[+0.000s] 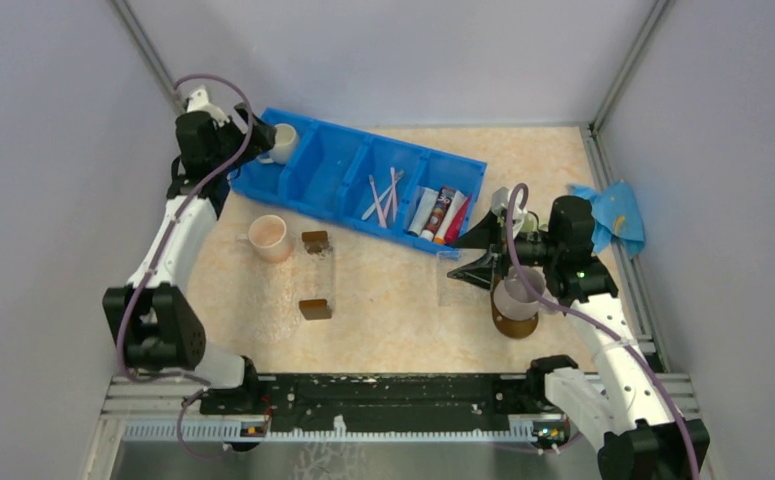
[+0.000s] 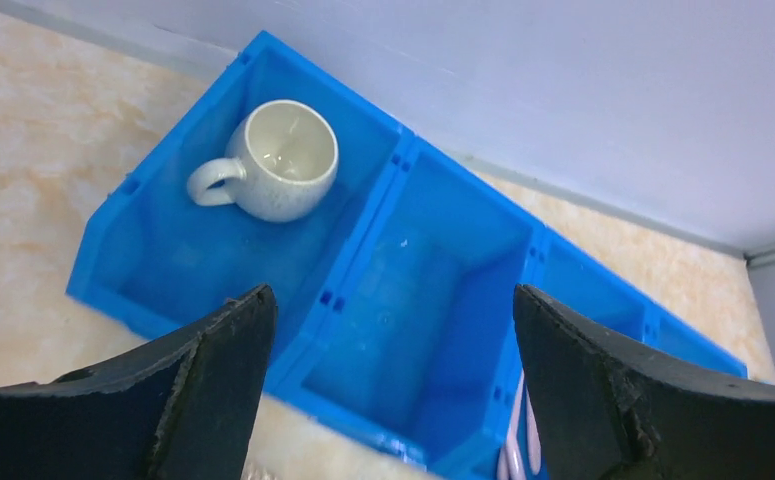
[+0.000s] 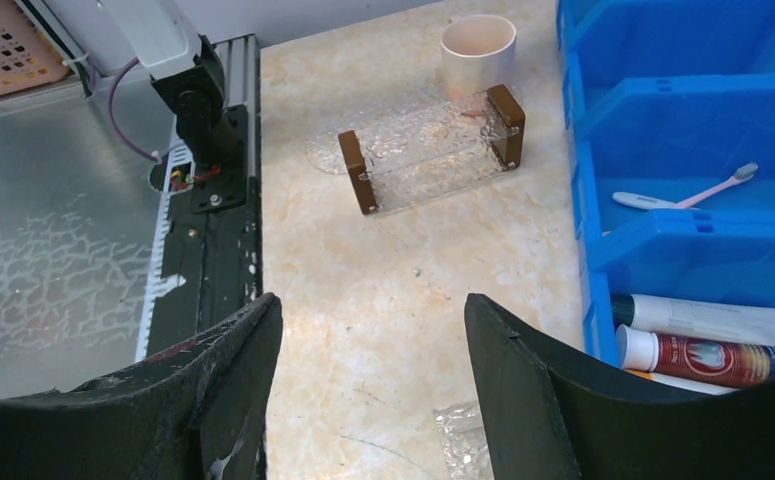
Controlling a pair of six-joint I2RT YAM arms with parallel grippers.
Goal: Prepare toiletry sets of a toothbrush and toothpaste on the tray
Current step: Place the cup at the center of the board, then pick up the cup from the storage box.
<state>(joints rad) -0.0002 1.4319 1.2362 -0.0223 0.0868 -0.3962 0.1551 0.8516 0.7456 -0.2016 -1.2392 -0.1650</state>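
Pale pink and white toothbrushes (image 1: 383, 195) (image 3: 683, 192) lie in the blue bin's third compartment. They also peek in at the bottom of the left wrist view (image 2: 523, 440). White, red and dark toothpaste tubes (image 1: 441, 212) (image 3: 723, 355) fill the rightmost compartment. A clear textured tray (image 1: 315, 275) (image 3: 428, 150) with a brown block at each end lies on the table with nothing on it. My left gripper (image 1: 260, 140) (image 2: 393, 295) hangs open over the bin's left end, holding nothing. My right gripper (image 1: 458, 257) (image 3: 373, 300) is open above bare table, just right of the toothpaste.
The blue bin (image 1: 348, 165) (image 2: 363, 300) holds a white mug (image 1: 283, 142) (image 2: 281, 160) in its left compartment. A pink mug (image 1: 268, 238) (image 3: 478, 50) stands beside the tray. Under my right wrist are a greyish mug (image 1: 518, 292) and a second clear tray (image 1: 460, 285). A blue cloth (image 1: 613, 215) lies far right.
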